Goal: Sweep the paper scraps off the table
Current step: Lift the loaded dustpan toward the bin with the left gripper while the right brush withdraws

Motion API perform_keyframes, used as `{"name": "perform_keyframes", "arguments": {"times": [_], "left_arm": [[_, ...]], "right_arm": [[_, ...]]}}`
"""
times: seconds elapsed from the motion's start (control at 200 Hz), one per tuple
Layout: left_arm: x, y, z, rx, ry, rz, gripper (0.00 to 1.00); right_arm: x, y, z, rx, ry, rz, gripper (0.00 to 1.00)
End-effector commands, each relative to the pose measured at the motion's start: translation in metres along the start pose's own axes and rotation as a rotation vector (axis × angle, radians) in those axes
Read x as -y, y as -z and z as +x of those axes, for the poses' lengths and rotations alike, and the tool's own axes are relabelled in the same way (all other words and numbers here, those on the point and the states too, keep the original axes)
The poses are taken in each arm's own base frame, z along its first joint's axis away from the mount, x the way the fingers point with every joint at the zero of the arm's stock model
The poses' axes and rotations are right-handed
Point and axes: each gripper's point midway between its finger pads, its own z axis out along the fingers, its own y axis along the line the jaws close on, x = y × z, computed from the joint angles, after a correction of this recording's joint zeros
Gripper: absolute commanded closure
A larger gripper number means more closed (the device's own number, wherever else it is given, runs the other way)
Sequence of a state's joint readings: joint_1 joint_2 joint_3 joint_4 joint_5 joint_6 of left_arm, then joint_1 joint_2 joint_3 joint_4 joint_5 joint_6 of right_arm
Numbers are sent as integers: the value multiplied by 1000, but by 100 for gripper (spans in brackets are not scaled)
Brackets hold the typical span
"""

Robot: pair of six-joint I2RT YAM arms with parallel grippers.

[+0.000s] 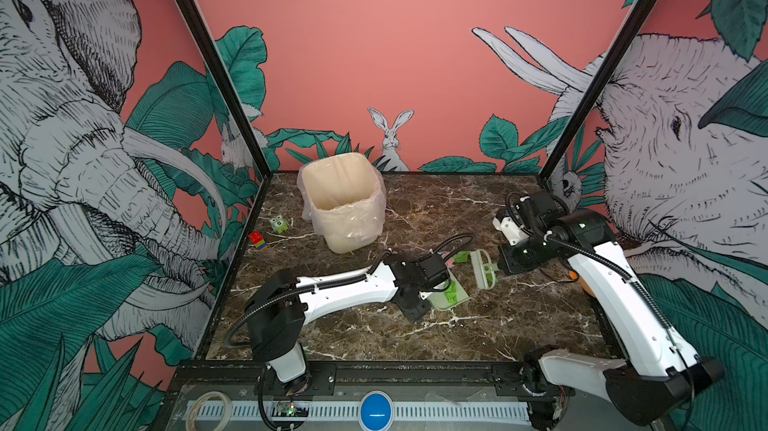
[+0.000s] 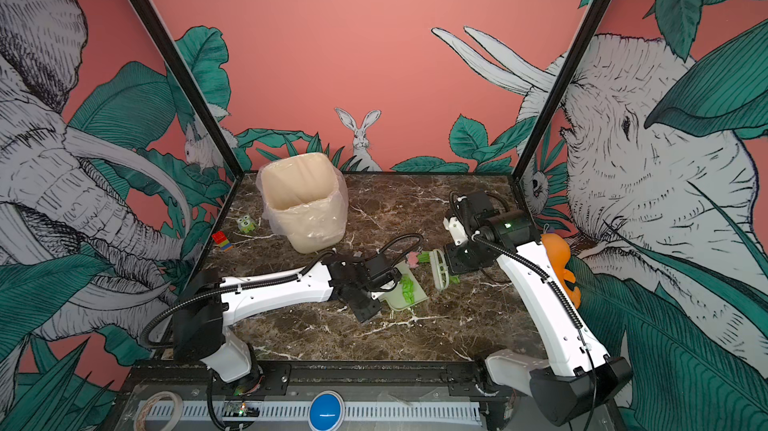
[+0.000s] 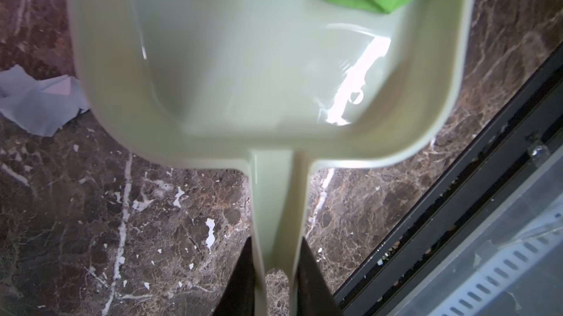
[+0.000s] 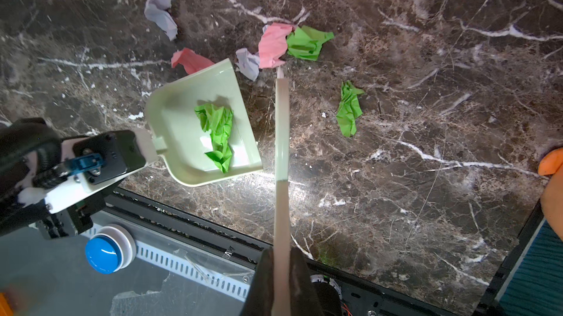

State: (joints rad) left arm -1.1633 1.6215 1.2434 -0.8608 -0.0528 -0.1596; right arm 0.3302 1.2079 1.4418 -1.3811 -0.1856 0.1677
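Note:
My left gripper (image 3: 277,256) is shut on the handle of a pale green dustpan (image 3: 259,86), which is held above the table (image 1: 457,341) near the middle. Crumpled green paper scraps (image 4: 217,131) lie in the pan (image 1: 457,302). My right gripper (image 4: 281,256) is shut on a pale brush (image 4: 281,131), whose head (image 1: 484,269) stands just off the pan's open lip. On the table beyond the pan lie a pink scrap (image 4: 272,45), a green one (image 4: 307,42), white ones (image 4: 248,63) (image 4: 161,13), another pink one (image 4: 190,60), and a lone green scrap (image 4: 348,110).
A cream bin (image 1: 343,200) lined with clear plastic stands at the back left. A small green owl figure (image 1: 279,224) and a red-blue-yellow block (image 1: 257,240) sit by the left edge. An orange figure (image 2: 559,258) sits at the right edge. A black frame borders the table.

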Motion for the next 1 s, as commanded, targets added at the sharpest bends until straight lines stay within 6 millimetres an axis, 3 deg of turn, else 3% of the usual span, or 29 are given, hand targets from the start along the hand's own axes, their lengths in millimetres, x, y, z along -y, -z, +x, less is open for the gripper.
{"name": "perform_keyframes", "arguments": {"times": [0.0,0.32,0.355,0.755,0.995], "left_arm": [[-8,25,-2,83,49,-26,100],[-35,100,-2,198,144,-67,100],[-39,108,-1,203,157,-68,100],[-84,195,10,249,284,-122,100],[-123,227,28,222,381,-178,100]], "right_arm": [[-3,7,3,14,-10,-53,100],[-10,-13,2,42,-71,-151,100],[-9,-21,8,12,-80,-154,100],[-13,-29,9,13,-84,-198,100],[-15,-29,8,19,-79,-214,100]]}}
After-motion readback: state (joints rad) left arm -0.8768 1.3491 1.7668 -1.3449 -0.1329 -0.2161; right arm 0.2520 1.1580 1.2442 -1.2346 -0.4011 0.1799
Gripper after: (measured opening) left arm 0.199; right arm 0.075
